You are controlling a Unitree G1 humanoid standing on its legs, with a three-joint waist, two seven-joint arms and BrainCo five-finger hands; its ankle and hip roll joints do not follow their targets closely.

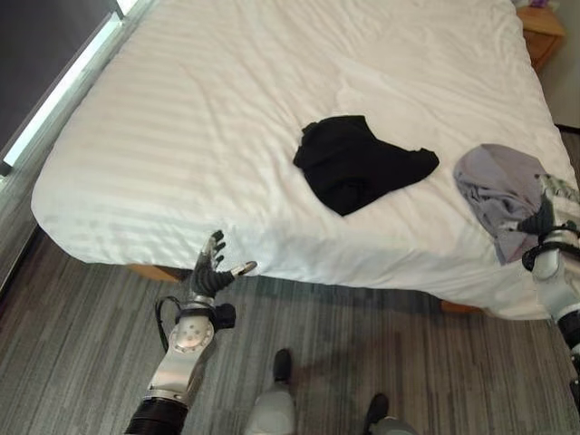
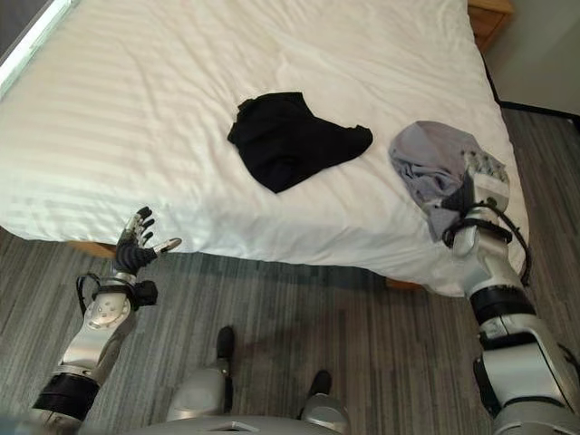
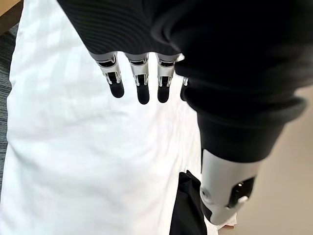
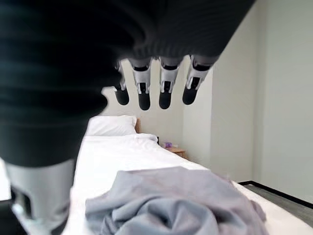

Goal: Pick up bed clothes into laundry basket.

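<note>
I see the white bed (image 1: 227, 118) across the view over grey striped floor (image 1: 82, 317). A black garment (image 1: 358, 161) lies mid-bed near the front edge, and a grey garment (image 2: 433, 168) sits at the right front corner. My right hand (image 2: 471, 195) moves above the grey one, fingers straight. My left hand (image 1: 213, 267) hovers released by the bed's edge

Bed (image 1: 227, 118) fills upper frame. One garment (image 1: 361, 161) centre on it, second garment (image 1: 500, 186) at right edge. Nightstand (image 1: 542, 32) top right. Left hand (image 1: 212, 268) lower left before bed edge; right hand (image 2: 478, 186) beside second garment.
</note>
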